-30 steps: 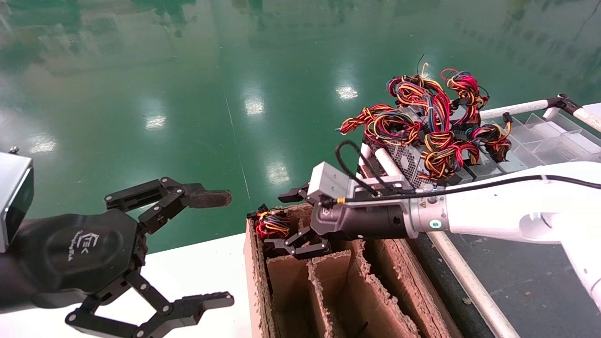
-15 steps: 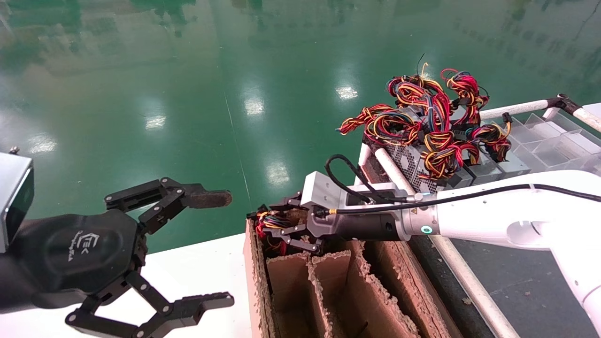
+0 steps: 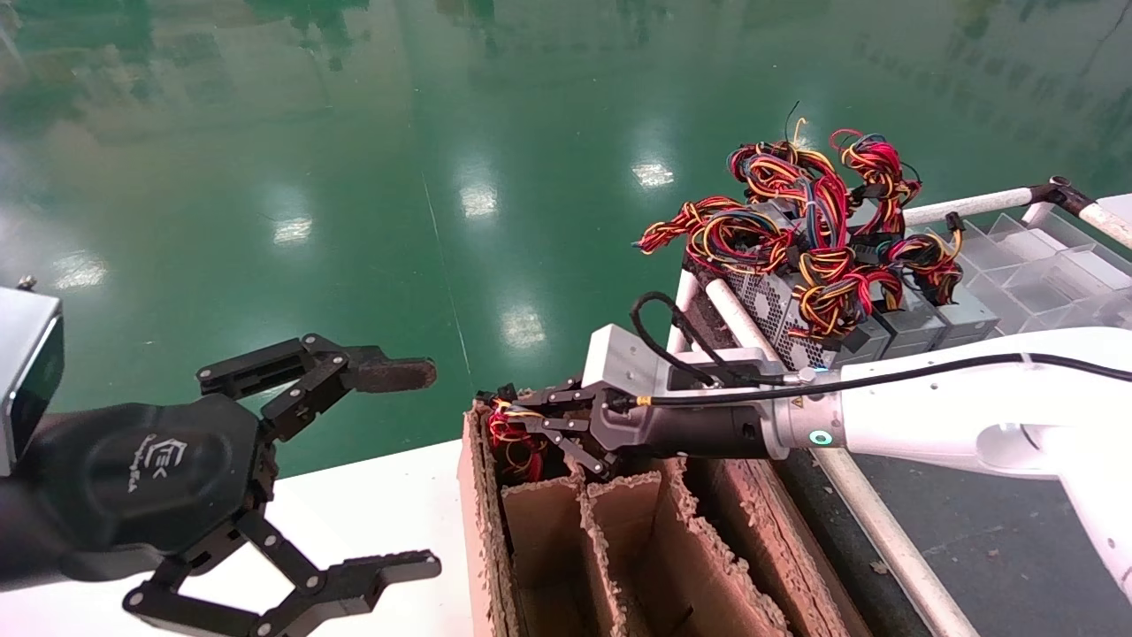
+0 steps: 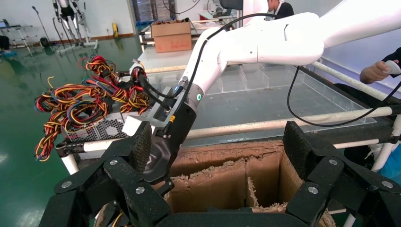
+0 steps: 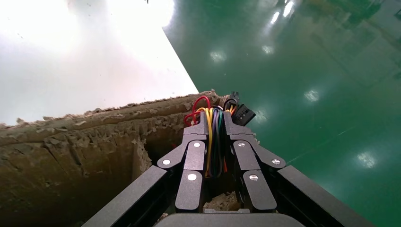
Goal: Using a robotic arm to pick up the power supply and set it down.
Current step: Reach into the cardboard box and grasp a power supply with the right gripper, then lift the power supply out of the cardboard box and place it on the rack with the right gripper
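Over the far cell of the cardboard box [image 3: 495, 531], the right tool [image 3: 539, 431] is pinched on the wire bundle of the power supply [image 3: 517, 438], which sits low in that cell. Lifting and setting down remain. The left tool [image 3: 389, 469] hangs spread, idle above the bench [image 3: 371, 513].

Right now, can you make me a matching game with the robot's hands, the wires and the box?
Things:
1. left gripper
2. right gripper
3. cardboard box
4. pile of power supplies

States:
A. brown, with ragged dividers inside
B. open, holding nothing, over the white table
C. heaped on the rack behind the white arm, wires tangled
D. pinched shut on a bundle of wires at the box's corner

Pairs: 1-B, 2-D, 3-A, 4-C
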`<state>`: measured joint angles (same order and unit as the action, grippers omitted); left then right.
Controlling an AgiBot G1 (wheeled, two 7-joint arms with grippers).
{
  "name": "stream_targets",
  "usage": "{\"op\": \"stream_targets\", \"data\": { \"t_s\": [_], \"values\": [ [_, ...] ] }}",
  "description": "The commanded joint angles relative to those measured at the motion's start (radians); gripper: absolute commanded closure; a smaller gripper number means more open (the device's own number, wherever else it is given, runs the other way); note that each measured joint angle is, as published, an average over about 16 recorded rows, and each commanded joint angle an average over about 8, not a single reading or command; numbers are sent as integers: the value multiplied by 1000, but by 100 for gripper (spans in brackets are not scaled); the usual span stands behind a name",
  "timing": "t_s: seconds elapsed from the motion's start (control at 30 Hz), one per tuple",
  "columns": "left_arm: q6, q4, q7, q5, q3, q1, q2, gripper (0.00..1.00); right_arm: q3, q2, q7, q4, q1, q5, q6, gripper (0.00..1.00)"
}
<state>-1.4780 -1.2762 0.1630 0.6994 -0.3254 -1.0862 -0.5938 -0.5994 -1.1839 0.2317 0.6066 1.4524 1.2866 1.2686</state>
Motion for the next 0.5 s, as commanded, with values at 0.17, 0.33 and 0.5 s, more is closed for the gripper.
{"op": "stream_targets", "data": {
  "t_s": [0.17, 0.33, 0.5],
  "values": [
    [0, 0, 0, 0, 0, 0, 0, 0, 30, 31, 1, 31, -7, -44, 15, 100],
    [0, 0, 0, 0, 0, 0, 0, 0, 80, 83, -5, 101, -12, -111, 30, 100],
    [0, 0, 0, 0, 0, 0, 0, 0, 138, 155, -27, 211, -23, -178, 21, 100]
  ]
}}
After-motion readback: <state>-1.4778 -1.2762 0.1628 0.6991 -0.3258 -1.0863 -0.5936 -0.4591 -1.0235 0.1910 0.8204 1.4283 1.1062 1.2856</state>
